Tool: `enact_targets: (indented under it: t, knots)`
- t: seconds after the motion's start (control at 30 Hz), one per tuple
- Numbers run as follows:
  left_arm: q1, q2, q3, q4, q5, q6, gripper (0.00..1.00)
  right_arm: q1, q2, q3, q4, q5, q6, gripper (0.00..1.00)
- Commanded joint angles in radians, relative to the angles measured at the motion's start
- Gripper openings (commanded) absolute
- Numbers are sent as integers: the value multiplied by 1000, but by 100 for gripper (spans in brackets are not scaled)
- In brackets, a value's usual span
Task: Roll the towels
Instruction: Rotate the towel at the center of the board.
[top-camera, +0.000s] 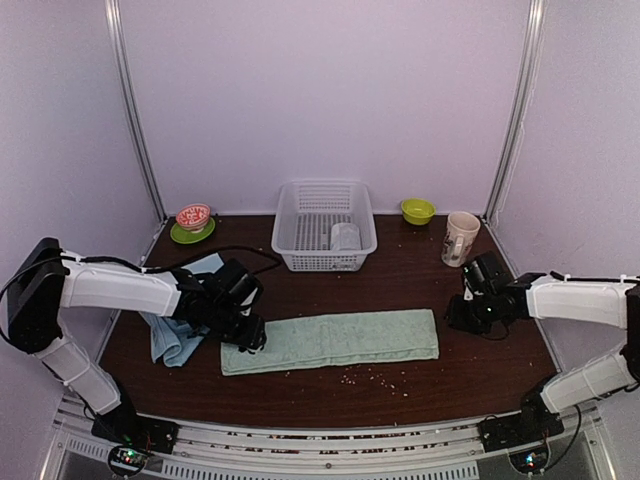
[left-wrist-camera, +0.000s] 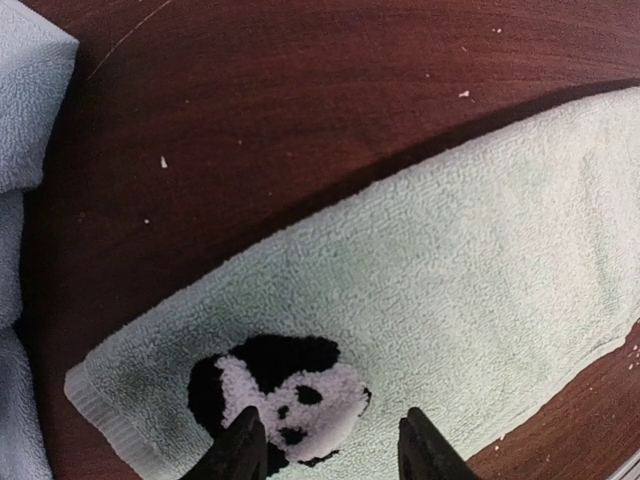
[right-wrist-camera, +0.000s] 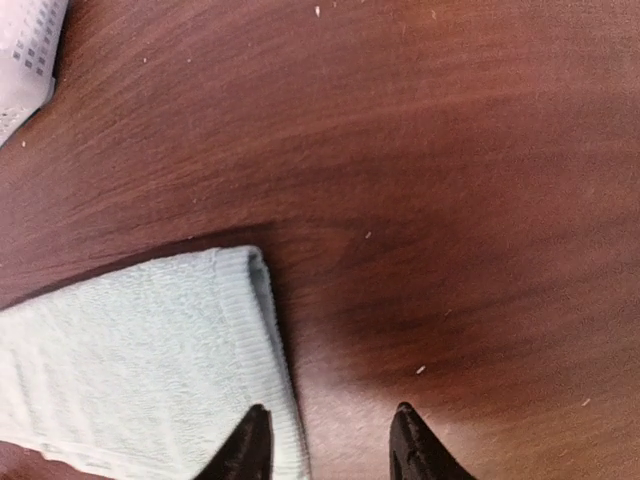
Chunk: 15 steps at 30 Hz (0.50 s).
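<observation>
Tabletop (top-camera: 400, 395) of dark wood carries everything. The pale green towel (top-camera: 335, 340) is laid flat across the middle as a long folded strip running left to right. The light blue towel (top-camera: 170, 335) is bunched at the left, just beside the strip's left end. The white basket (top-camera: 290, 215) is set at the far edge, with a small greyish towel (top-camera: 345, 237) inside.

No roll has been started on the strip, so the step in hand is judged to be the taking of an end. The left gripper (top-camera: 250, 338) is held over the left end with fingers parted and empty. The right gripper (top-camera: 465, 312) is held at the right end, likewise parted and empty. A pinch of one end's edge is called for next.

The panda patch (left-wrist-camera: 285, 395) is shown only by the left wrist view. The doubled right edge is shown only by the right wrist view.
</observation>
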Motion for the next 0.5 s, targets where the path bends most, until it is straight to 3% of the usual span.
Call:
enact_targets:
  t: [0.0,0.27,0.47]
  knots:
    - [-4,-31,-2,19,6,6,46,119,18,52,-62,-45,15,48]
    - [-4,-84,-31,24,-9,-15,46,322,155,169,-127,107,-2,41]
    - [-4,-104,-50,39,-11,-18,46,343,286,209,-135,77,-32,33]
